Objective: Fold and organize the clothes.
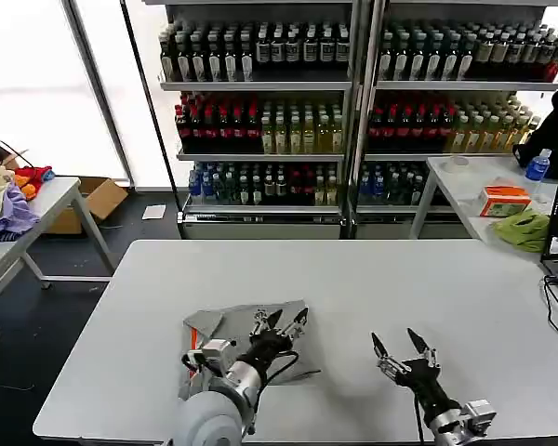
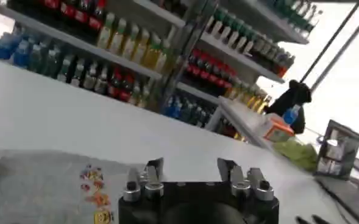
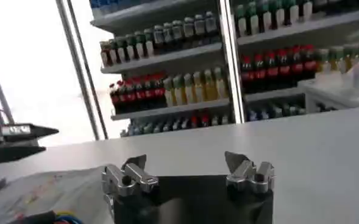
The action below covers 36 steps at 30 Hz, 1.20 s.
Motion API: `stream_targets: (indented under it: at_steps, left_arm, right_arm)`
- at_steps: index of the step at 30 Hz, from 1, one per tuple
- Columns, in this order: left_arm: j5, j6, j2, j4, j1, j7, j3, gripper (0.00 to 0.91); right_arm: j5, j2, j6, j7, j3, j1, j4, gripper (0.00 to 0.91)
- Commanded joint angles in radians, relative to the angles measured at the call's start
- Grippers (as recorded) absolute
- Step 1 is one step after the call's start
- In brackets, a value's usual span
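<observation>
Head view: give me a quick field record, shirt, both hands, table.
shirt: light grey shirt lying partly folded on the near left part of the white table; multicoloured print faces up in the left wrist view
left hand: left hand open, over the shirt's right edge, holding nothing
right hand: right hand open, over bare table to the right of the shirt, holding nothing
background: bottle shelves behind the table
</observation>
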Motion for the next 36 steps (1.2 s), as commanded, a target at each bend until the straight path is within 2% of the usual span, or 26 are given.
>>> stream_targets:
  at_steps: [1, 3, 5, 7, 10, 15, 16, 17, 18, 27, 36]
  left_arm:
    - [0.023, -0.015, 0.069, -0.202, 0.161, 0.126, -0.302, 0.907]
    - [0.099, -0.016, 0.059, -0.209, 0.200, 0.183, -0.382, 0.907]
    - [0.210, -0.032, 0.044, -0.200, 0.230, 0.235, -0.447, 0.907]
    - [0.309, -0.072, 0.023, -0.179, 0.261, 0.283, -0.505, 0.907]
    - [0.430, -0.105, 0.008, -0.158, 0.290, 0.319, -0.571, 0.907]
    - [0.495, -0.167, 0.007, -0.130, 0.308, 0.335, -0.617, 0.907]
    - [0.492, -0.165, 0.009, -0.132, 0.315, 0.337, -0.618, 0.907]
    - [0.491, -0.165, 0.009, -0.132, 0.319, 0.337, -0.618, 0.907]
    - [0.492, -0.169, 0.007, -0.134, 0.323, 0.337, -0.615, 0.907]
    - [0.513, -0.183, 0.002, -0.104, 0.340, 0.340, -0.616, 0.907]
    - [0.515, -0.185, -0.003, -0.089, 0.346, 0.339, -0.626, 0.907]
  right_arm:
    - [0.126, 0.001, -0.247, 0.169, -0.299, 0.259, -0.028, 0.907]
    - [0.151, 0.012, -0.299, 0.248, -0.367, 0.322, -0.039, 0.907]
    - [0.172, 0.024, -0.341, 0.287, -0.426, 0.369, -0.083, 0.907]
    - [0.192, 0.036, -0.351, 0.299, -0.461, 0.415, -0.144, 0.907]
    - [0.223, 0.048, -0.348, 0.290, -0.504, 0.465, -0.200, 0.907]
    - [0.288, 0.050, -0.377, 0.288, -0.548, 0.517, -0.247, 0.907]
    - [0.290, 0.048, -0.377, 0.284, -0.550, 0.522, -0.256, 0.826]
    - [0.290, 0.047, -0.375, 0.286, -0.553, 0.527, -0.262, 0.222]
    - [0.290, 0.047, -0.370, 0.287, -0.554, 0.528, -0.265, 0.000]
    - [0.324, 0.015, -0.354, 0.283, -0.512, 0.501, -0.220, 0.000]
    - [0.325, -0.051, -0.356, 0.284, -0.344, 0.380, -0.105, 0.000]
